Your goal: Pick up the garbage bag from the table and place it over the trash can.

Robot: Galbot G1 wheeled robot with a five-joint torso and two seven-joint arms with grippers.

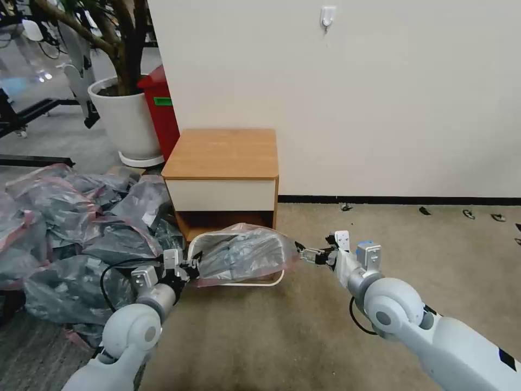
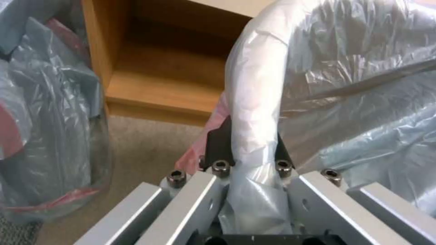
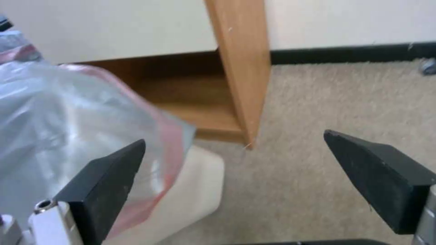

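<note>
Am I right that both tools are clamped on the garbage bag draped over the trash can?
Not quite. The left tool is clamped on the garbage bag over the trash can, but the right wrist view shows the right tool open, with the bag beside one finger.

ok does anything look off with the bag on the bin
Yes: the garbage bag bulges across the trash can top, not down inside. The left gripper clamps one end; the right gripper is open beside the other.
</note>
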